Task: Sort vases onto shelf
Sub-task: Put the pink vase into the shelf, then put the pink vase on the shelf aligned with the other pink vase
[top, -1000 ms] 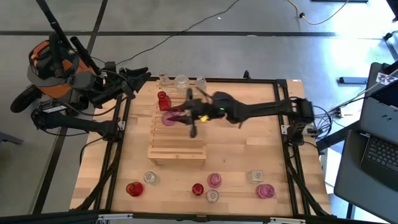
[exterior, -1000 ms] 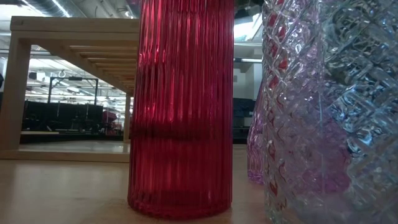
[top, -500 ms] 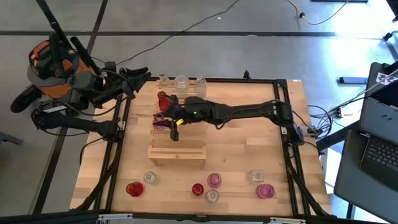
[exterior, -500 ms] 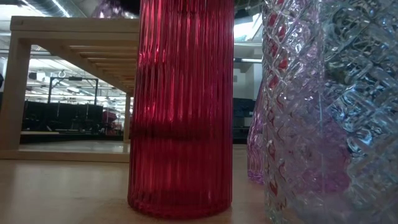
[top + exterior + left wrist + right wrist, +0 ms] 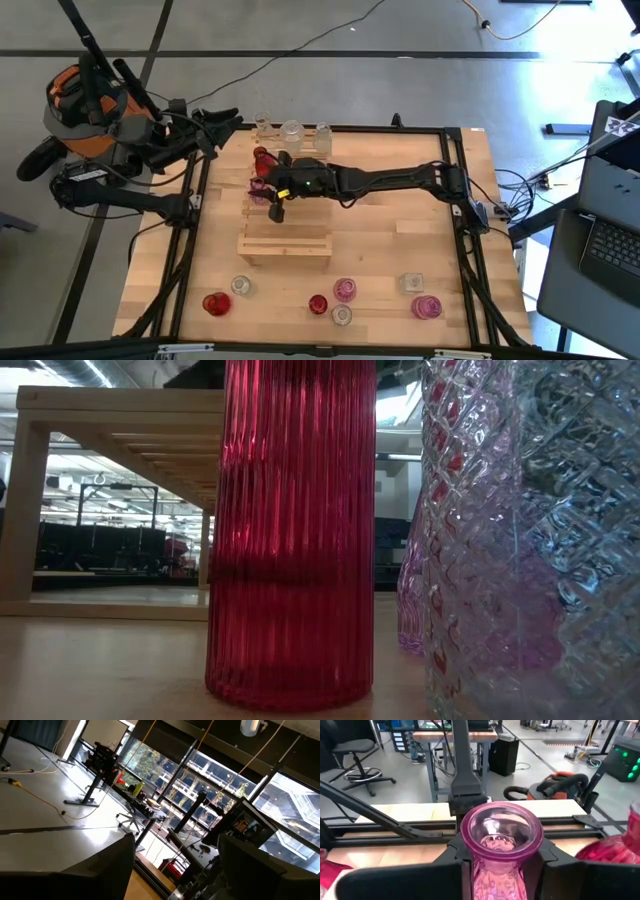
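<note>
A: Where is the pink vase (image 5: 501, 837)?

B: Clamped between the right gripper's (image 5: 268, 190) two fingers, over the shelf's (image 5: 286, 238) far left part, upright in the right wrist view. A red vase (image 5: 261, 156) stands just beyond it at the shelf's far left corner.

A: And the rest of the vases?

B: Three clear ones (image 5: 292, 131) stand on the shelf's far end. Along the near edge I count seven: two red (image 5: 216, 303), two pink (image 5: 345, 290) with one at the right end (image 5: 427, 307), and three clear (image 5: 241, 286). Let me recount: red, clear, red, pink, clear, clear, pink. Seven.

A: So the shelf itself?

B: One shelf, pale slats, near the table's middle. In the low view a ribbed red vase (image 5: 290, 530) and a cut-glass one (image 5: 520, 540) fill the front, with the shelf behind.

A: The left arm?

B: It rests off the table's far left corner; the left gripper (image 5: 175, 865) has its fingers spread wide, holding nothing.
</note>
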